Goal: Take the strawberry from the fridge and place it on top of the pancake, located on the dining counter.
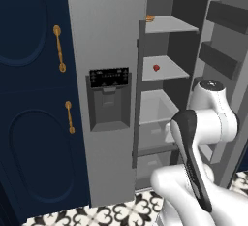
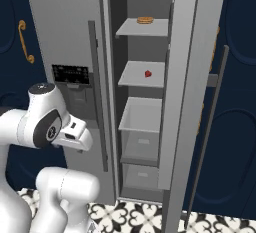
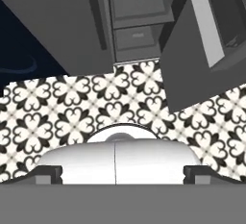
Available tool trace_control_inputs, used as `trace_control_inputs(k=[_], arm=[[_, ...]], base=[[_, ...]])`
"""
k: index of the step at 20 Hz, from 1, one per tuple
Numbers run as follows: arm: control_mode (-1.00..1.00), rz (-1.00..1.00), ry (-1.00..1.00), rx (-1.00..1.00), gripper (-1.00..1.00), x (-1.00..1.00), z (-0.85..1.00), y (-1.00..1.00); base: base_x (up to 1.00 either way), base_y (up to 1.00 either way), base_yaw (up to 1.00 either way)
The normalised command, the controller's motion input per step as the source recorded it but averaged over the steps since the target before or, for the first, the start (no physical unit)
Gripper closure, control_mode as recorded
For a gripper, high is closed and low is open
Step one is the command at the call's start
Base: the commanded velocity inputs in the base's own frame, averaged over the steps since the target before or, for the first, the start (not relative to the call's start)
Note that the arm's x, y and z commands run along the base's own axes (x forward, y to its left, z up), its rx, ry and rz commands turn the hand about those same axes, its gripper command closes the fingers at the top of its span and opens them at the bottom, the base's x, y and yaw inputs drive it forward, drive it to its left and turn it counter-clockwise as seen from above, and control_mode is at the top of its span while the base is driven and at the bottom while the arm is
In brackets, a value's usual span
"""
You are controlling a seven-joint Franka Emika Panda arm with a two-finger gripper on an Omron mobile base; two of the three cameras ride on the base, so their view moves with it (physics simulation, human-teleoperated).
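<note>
Left base view: the fridge (image 1: 109, 89) fills the scene, its right-hand door swung open, the left door with the black dispenser panel (image 1: 109, 96) shut. Inside, grey shelves stack over drawers. The arm is folded low in front of the opening, well short of the shelves; the hand points down at the patterned floor tiles (image 3: 72, 107), to judge by the hand view. Task stage, by my reading: door open, reach not yet begun; pick, carry to the dining counter and placement on the pancake are all left. A flat orange-brown food item (image 2: 145, 20) lies on the top shelf; not the target. The strawberry (image 1: 156, 68) sits alone on the second shelf (image 2: 135, 79), near its middle, touched by nothing; right base view confirms it (image 2: 148, 74). Gripper (image 3: 123, 182): two dark tips stand at the bottom corners of the hand view, spread wide apart, with nothing between them and nothing touched.
</note>
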Motion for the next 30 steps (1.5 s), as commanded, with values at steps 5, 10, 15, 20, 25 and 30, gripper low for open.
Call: trace_control_inputs(k=[5,10,15,20,25,30], arm=[[-1.00,0.00,0.00,0.00,-1.00,0.00,0.00,0.00],[1.00,-0.01,0.00,0.00,-1.00,0.00,0.00,0.00],[1.00,0.00,0.00,0.00,-1.00,0.00,0.00,0.00],[1.00,0.00,0.00,0.00,-1.00,0.00,0.00,0.00],[1.00,0.00,0.00,0.00,-1.00,0.00,0.00,0.00],[1.00,0.00,0.00,0.00,-1.00,0.00,0.00,0.00]], base=[[0.00,0.00,0.00],[-0.02,-0.01,-0.05],[-0.12,0.00,-0.38],[0.03,-0.09,-0.29],[0.49,-0.01,0.00],[0.71,-0.08,0.08]])
